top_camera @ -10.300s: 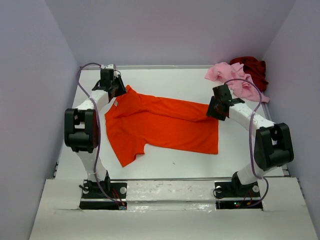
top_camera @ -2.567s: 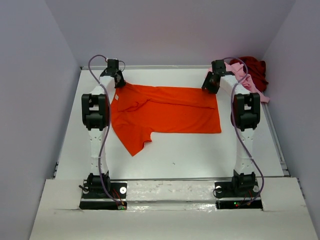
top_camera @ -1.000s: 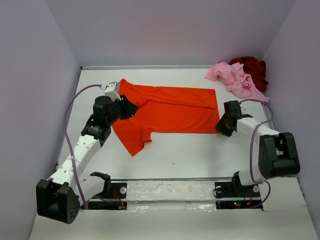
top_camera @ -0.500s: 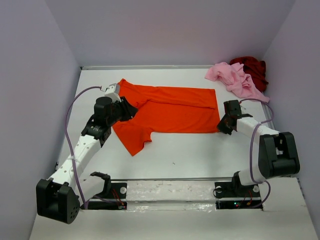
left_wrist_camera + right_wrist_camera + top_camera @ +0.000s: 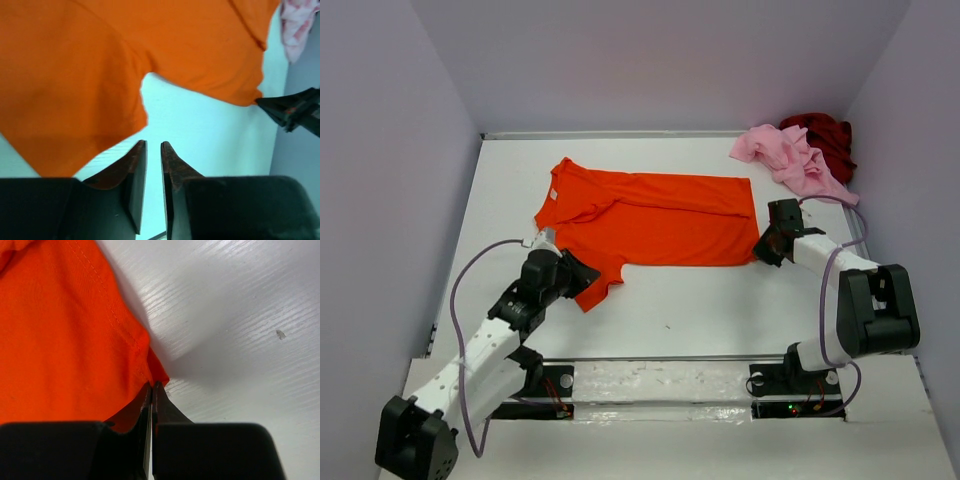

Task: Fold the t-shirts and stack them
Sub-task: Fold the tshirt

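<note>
The orange t-shirt (image 5: pixel 660 215) lies spread flat mid-table, collar to the left. Its near left sleeve (image 5: pixel 65 100) fills the upper left of the left wrist view. My left gripper (image 5: pixel 582 280) hovers at that sleeve's near tip; its jaws (image 5: pixel 153 145) stand a narrow gap apart over bare table, holding nothing. My right gripper (image 5: pixel 760 250) sits at the shirt's near right corner, and its jaws (image 5: pixel 151 385) are shut on the hem corner (image 5: pixel 157 371). The pink t-shirt (image 5: pixel 790 160) and the dark red t-shirt (image 5: pixel 825 135) lie crumpled at the back right.
White walls enclose the table (image 5: pixel 700 300) on three sides. The pink and dark red heap fills the back right corner, close behind the right arm. The right gripper (image 5: pixel 292 107) shows at the far right of the left wrist view.
My left arm has drawn back from the shirt's shoulder toward the near edge, down to the sleeve tip, its jaws narrowing. My right gripper has shut on the hem corner and stayed in place.
</note>
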